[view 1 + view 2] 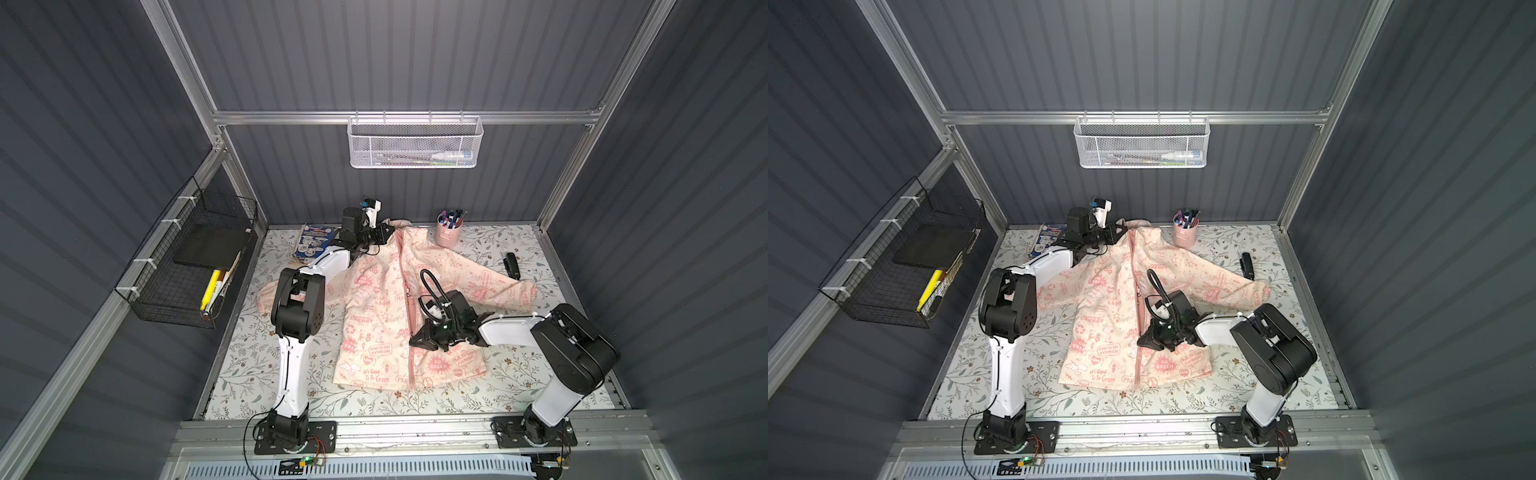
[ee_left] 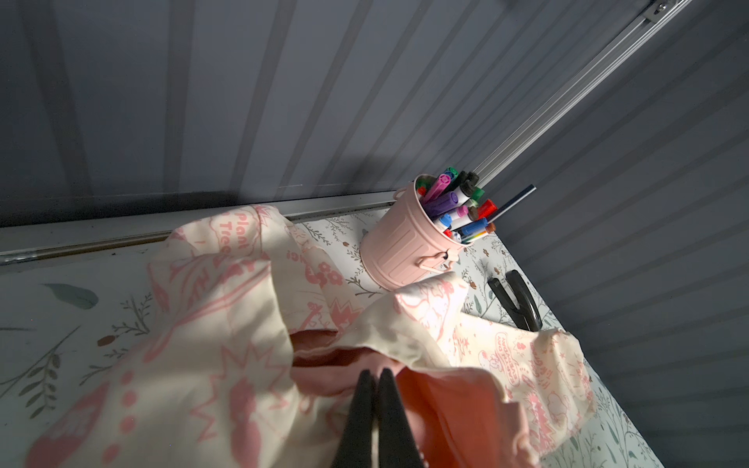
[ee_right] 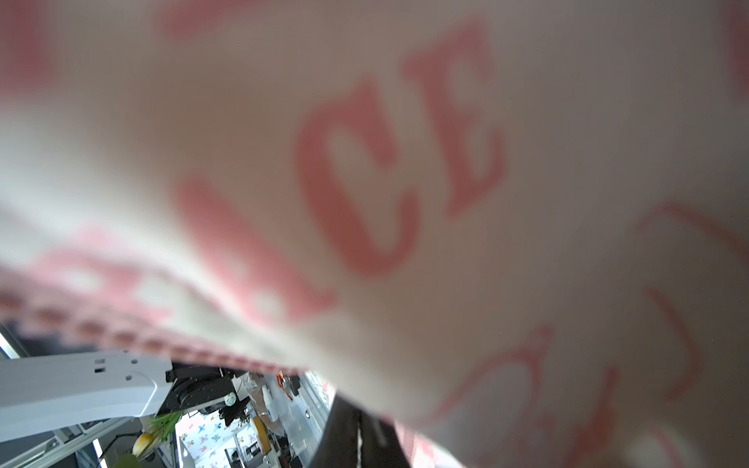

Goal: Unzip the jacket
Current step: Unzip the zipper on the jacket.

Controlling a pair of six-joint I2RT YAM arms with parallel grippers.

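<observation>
Jacket (image 1: 374, 316): you have it roughly two-thirds unzipped, by appearance. Left hand (image 2: 375, 375) clamps collar (image 2: 405, 332); right hand (image 1: 415, 338) pinched shut at zipper (image 1: 411, 368), pull hidden. Hem stretch not yet opened.

Grey ribbed walls (image 1: 415, 54) enclose a floral tabletop (image 1: 498, 399). A white mesh basket (image 1: 415, 141) hangs behind it, a black wire basket (image 1: 166, 299) beside it.

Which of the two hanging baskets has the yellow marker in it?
The black wire basket on the side wall, with the yellow marker at its near end. The white mesh basket hangs on the back rail instead.
</observation>
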